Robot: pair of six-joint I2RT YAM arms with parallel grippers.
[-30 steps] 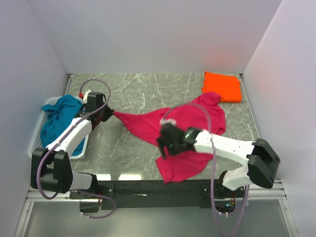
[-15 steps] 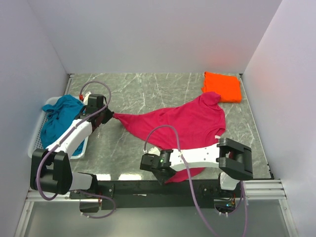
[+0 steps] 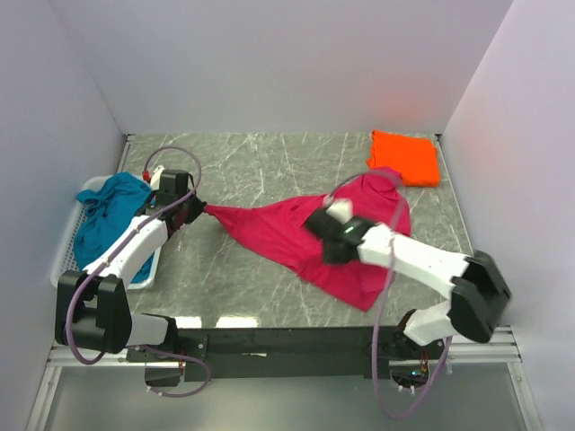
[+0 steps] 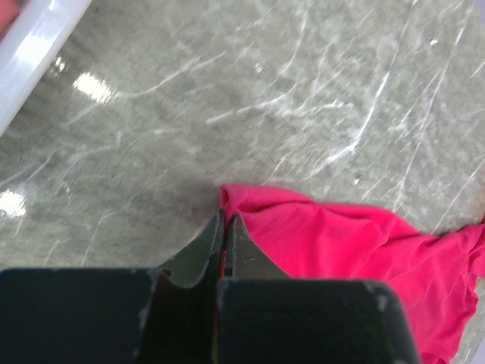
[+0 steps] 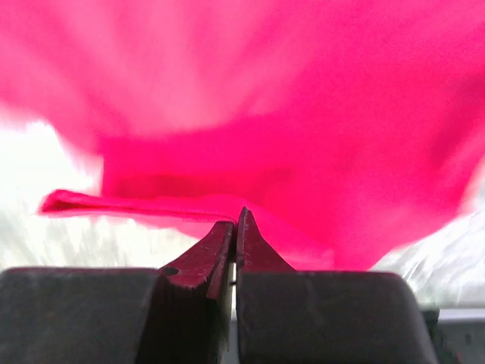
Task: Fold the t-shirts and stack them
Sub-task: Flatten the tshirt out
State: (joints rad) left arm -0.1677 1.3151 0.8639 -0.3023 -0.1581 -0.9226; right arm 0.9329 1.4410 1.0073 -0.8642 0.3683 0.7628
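Observation:
The magenta-pink t-shirt (image 3: pixel 274 232) lies stretched across the middle of the table. My left gripper (image 3: pixel 201 209) is shut on its left corner, and in the left wrist view the jaws (image 4: pixel 226 217) pinch the pink cloth (image 4: pixel 356 243) well above the marble. My right gripper (image 3: pixel 317 222) hovers over the shirt's middle, shut on a hem of it. The pink cloth (image 5: pixel 265 98) fills the right wrist view, with a folded edge at the tips of that gripper (image 5: pixel 236 217). The orange t-shirt (image 3: pixel 404 157) lies folded at the back right. The teal-blue t-shirt (image 3: pixel 108 211) sits crumpled in the basket.
A white lattice basket (image 3: pixel 67 260) stands at the table's left edge, beside the left arm. White walls close in the left, back and right sides. Bare marble (image 3: pixel 269 166) shows behind the pink shirt and in front of it on the left.
My right gripper closed on the pink shirt's near hem at the front edge and carried it back toward the shirt's middle. The near flap no longer hangs at the front. The left arm stayed put.

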